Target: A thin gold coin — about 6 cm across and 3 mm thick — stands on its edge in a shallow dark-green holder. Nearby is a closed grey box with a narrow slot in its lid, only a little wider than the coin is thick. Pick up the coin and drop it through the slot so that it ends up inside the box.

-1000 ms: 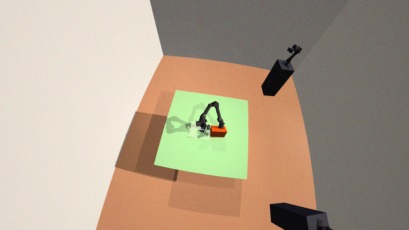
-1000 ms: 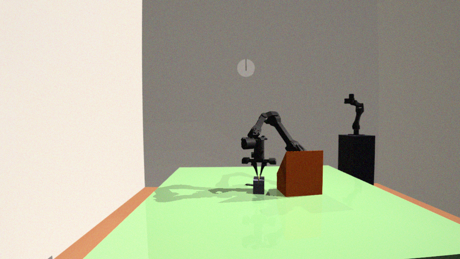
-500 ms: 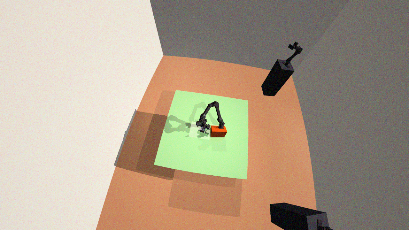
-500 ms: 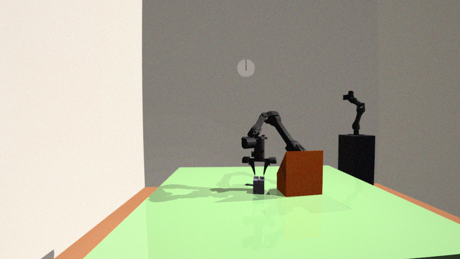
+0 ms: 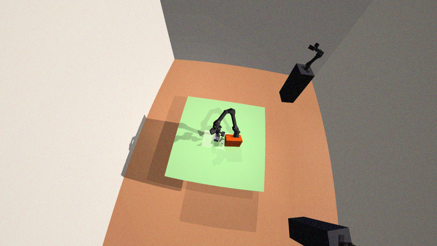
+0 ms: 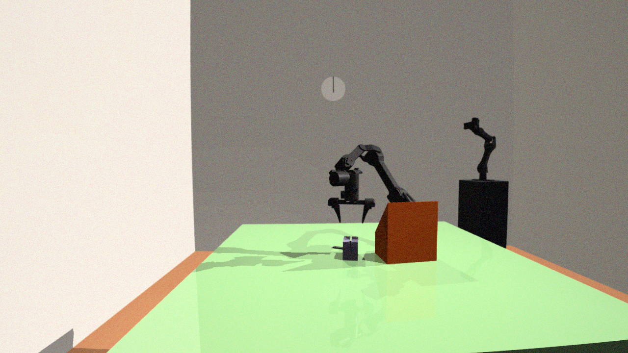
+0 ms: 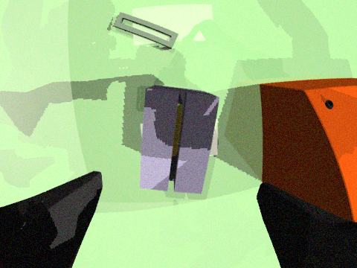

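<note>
Two black fingers of your parallel-jaw gripper [image 6: 351,218] spread wide apart, holding nothing, the closed grey box [image 7: 178,139] directly beneath them, the thin gold coin [image 7: 178,129] edge-on in its lid slot, the shallow rectangular holder [image 7: 145,31] lying beyond, orange block [image 7: 308,144] beside.

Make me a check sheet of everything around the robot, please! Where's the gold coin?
Surface: green mat, shiny, crossed by shadows.
Job's things: grey box stands beside the orange block; a thin gold edge, likely the coin, sits in its slot; holder lies empty behind the box.
Clutter: nothing seen.
Grippers: gripper open, holding nothing, above the box.
Cables: nothing seen.
Surroundings: black pedestal with a small arm; round wall disc.
</note>
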Controlling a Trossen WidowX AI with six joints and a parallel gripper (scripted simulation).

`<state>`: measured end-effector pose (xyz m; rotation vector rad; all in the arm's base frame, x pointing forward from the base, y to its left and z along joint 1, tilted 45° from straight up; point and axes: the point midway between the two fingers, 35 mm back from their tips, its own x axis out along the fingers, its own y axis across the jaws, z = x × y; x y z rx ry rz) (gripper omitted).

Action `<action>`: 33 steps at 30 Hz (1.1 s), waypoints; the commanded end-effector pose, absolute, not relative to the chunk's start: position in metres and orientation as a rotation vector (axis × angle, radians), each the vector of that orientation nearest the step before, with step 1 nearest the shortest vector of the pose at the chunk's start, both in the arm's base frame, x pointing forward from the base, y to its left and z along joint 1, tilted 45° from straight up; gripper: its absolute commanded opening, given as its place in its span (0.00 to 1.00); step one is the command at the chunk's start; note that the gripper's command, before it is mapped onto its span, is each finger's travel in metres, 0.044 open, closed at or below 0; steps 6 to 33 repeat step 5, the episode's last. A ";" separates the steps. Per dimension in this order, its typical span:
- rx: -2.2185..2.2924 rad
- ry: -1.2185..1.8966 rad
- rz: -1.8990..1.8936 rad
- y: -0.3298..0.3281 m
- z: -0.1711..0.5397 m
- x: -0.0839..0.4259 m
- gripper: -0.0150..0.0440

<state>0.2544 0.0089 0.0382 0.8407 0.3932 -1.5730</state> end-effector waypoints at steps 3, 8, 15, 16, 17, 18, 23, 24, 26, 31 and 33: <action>0.846 0.391 -1.579 0.010 0.040 0.254 1.00; 0.846 0.391 -1.579 0.010 0.040 0.254 1.00; 0.846 0.391 -1.579 0.010 0.040 0.254 1.00; 0.846 0.391 -1.579 0.010 0.040 0.254 1.00; 0.846 0.391 -1.579 0.010 0.040 0.254 1.00; 0.846 0.391 -1.579 0.010 0.040 0.254 1.00; 0.846 0.391 -1.579 0.010 0.040 0.254 1.00; 0.846 0.391 -1.579 0.010 0.040 0.254 1.00; 0.846 0.391 -1.579 0.010 0.040 0.254 1.00; 0.846 0.391 -1.579 0.010 0.040 0.254 1.00; 0.846 0.391 -1.579 0.010 0.040 0.254 1.00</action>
